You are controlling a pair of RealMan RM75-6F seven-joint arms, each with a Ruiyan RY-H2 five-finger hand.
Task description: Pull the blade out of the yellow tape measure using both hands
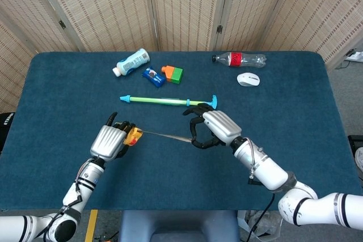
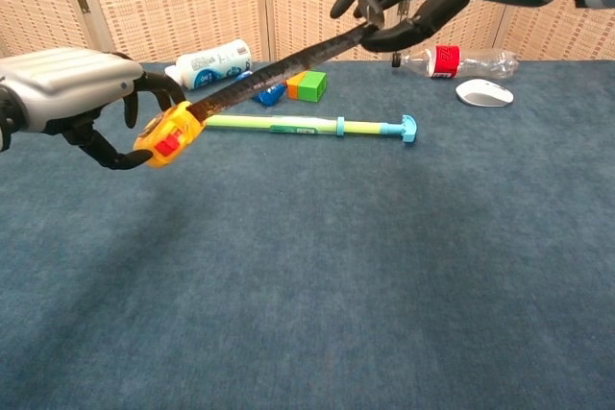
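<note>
Blue cloth covers the wide table (image 1: 295,140), and woven cane screens (image 1: 113,9) stand behind it, their tops cut off in both views. Both white and silver arms run out of the sides of the head view, so the shoulders are unseen.

Over the near middle of the table, the right hand (image 1: 212,130) is lifted clear of the cloth, its dark fingers (image 2: 370,9) pinched on the far end of the thin dark tape blade (image 2: 279,69); from the chest camera the wrist is cut off by the upper edge, and the blade's tip is buried among the fingers. The left hand (image 1: 109,140) grips the small round yellow tape measure with the red button (image 2: 166,137), curled round its back, so most of the case is hidden from above and only a yellow and orange corner shows. The blade stretches taut between the two hands, above the table, rising toward the right one.

Beyond them lies a long green and light-blue rod with a T-shaped handle (image 1: 170,101). Further back rest a white plastic bottle with a blue label (image 1: 131,62) on its side, a clear bottle with a red label (image 1: 239,59), a white computer mouse (image 1: 248,79), an orange and green block (image 1: 172,73) and a small blue packet (image 1: 153,76) whose print is too small to read.
</note>
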